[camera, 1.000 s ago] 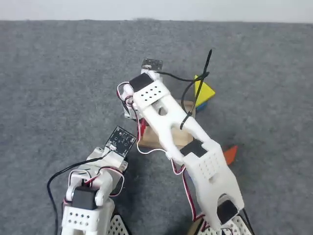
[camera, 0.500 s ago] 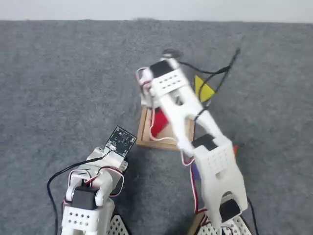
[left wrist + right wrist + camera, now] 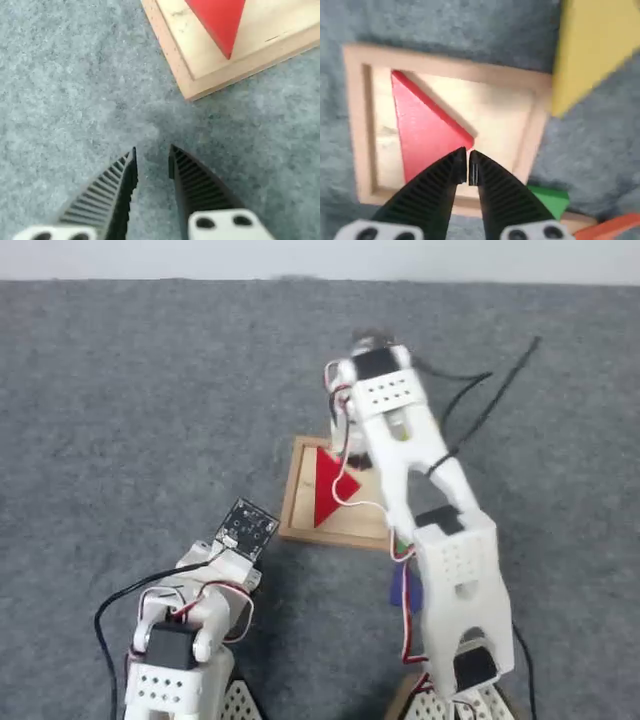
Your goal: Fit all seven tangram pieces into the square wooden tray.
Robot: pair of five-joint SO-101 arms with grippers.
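The square wooden tray (image 3: 296, 508) lies mid-table with a red triangle (image 3: 328, 486) flat inside, against its left side. My right arm (image 3: 400, 440) stretches over the tray's right part. My right gripper (image 3: 468, 157) hovers shut and empty over the red triangle (image 3: 422, 131) and the tray floor (image 3: 492, 107). A yellow piece (image 3: 592, 50) lies outside the tray; a green piece (image 3: 550, 198) and an orange piece (image 3: 615, 227) lie beside another edge. My left gripper (image 3: 152, 159) hangs open and empty over the carpet, short of the tray's corner (image 3: 197, 82), where the red triangle's tip (image 3: 220, 20) shows.
A blue piece (image 3: 399, 590) peeks out under the right arm near its base. Grey carpet (image 3: 130, 410) covers the table, with free room to the left and far side. Cables (image 3: 490, 390) trail off the right arm.
The right arm has swung to the right, uncovering the tray with the red triangle in it and now covering the yellow piece. The left arm has kept still.
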